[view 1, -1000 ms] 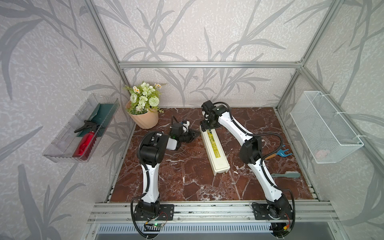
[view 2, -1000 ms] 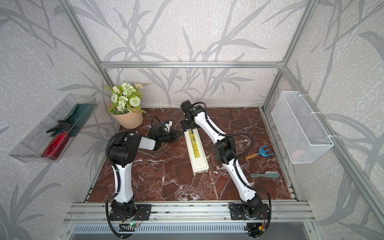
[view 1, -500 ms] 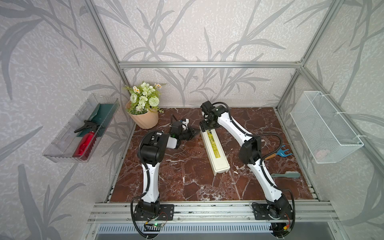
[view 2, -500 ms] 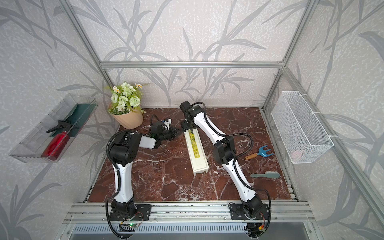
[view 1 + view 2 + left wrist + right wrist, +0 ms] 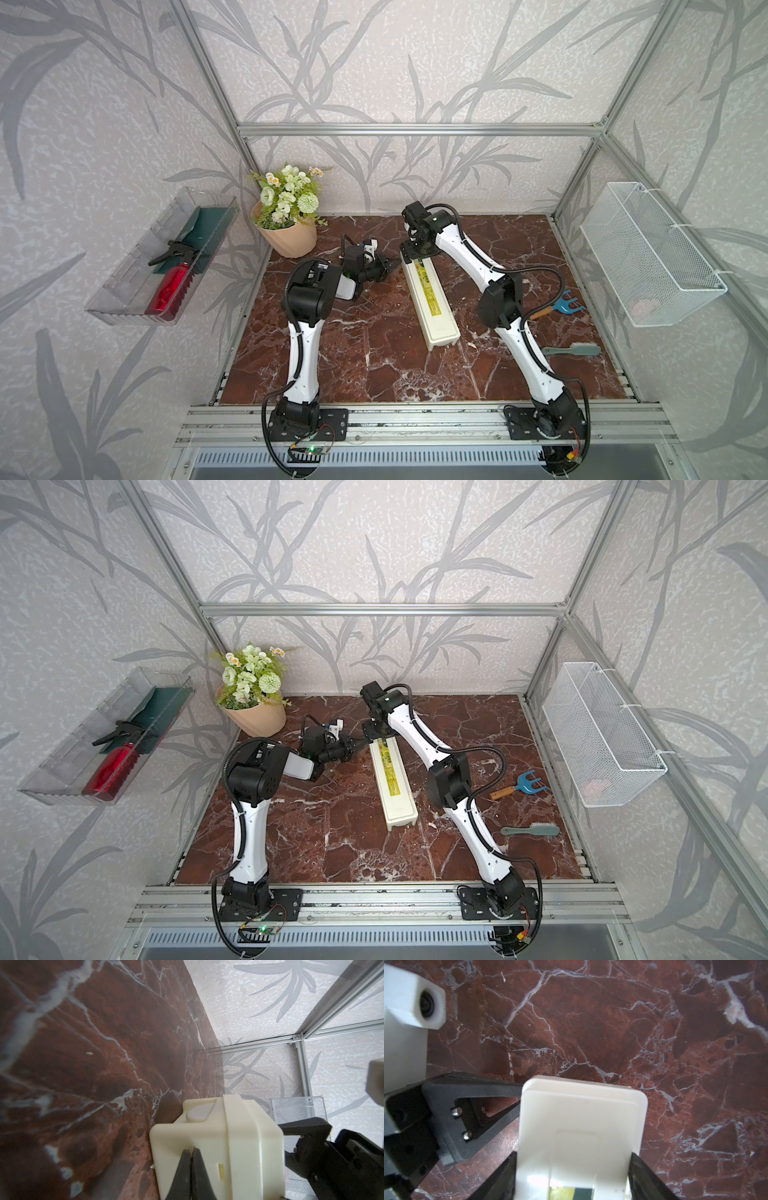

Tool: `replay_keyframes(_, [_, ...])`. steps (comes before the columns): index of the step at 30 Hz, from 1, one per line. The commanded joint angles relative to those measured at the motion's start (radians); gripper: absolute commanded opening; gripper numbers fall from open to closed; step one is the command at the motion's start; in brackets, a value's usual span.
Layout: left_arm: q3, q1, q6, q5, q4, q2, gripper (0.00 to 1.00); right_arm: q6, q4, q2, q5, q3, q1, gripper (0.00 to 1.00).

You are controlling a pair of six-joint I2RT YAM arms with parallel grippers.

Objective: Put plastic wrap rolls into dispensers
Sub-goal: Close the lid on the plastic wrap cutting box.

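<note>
The dispenser (image 5: 432,307) (image 5: 395,787), a long cream-white box with a yellow-green label strip, lies lid-down-shut on the marble floor in both top views. My right gripper (image 5: 417,258) (image 5: 572,1156) reaches down over its far end, one finger pressed on each long side of the dispenser (image 5: 581,1109). My left gripper (image 5: 397,263) (image 5: 191,1149) is shut with nothing in it. Its joined tips rest against the side of that same end of the dispenser (image 5: 216,1142). The plastic wrap rolls are out of view.
A flower pot (image 5: 291,239) stands at the back left. A blue hand rake (image 5: 565,305) and a grey-green brush (image 5: 575,351) lie right of the right arm. A clear tray (image 5: 124,299) with a red bottle hangs on the left wall, a wire basket (image 5: 648,253) on the right.
The left gripper's jaws have closed the last bit. The right gripper and the dispenser have stayed where they were.
</note>
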Motion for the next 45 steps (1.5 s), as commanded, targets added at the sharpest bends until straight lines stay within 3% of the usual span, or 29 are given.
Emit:
replay_keyframes(1, [-0.018, -0.032, -0.135, 0.087, 0.261, 0.03, 0.05, -0.088, -0.075, 0.064, -0.069, -0.009, 0.029, 0.76])
replay_keyframes(11, [-0.061, -0.064, -0.16, 0.111, 0.278, 0.012, 0.03, -0.096, -0.076, 0.08, -0.082, -0.002, 0.028, 0.76])
replay_keyframes(21, [-0.019, -0.08, -0.193, 0.129, 0.259, 0.043, 0.0, -0.107, -0.129, 0.119, 0.008, 0.025, 0.042, 0.76])
replay_keyframes(24, [-0.087, -0.063, -0.14, 0.092, 0.158, 0.001, 0.0, -0.126, -0.152, 0.134, 0.102, 0.033, 0.063, 0.76])
replay_keyframes(30, [-0.193, -0.031, 0.067, 0.047, -0.239, -0.173, 0.0, -0.097, -0.151, 0.138, 0.104, -0.008, 0.06, 0.76])
replay_keyframes(34, [-0.162, -0.031, 0.222, 0.018, -0.549, -0.289, 0.01, -0.065, -0.152, 0.125, -0.016, -0.012, 0.024, 0.76])
replay_keyframes(45, [-0.116, -0.031, 0.35, 0.016, -0.819, -0.471, 0.12, -0.114, -0.058, -0.068, -0.039, -0.047, 0.024, 0.92])
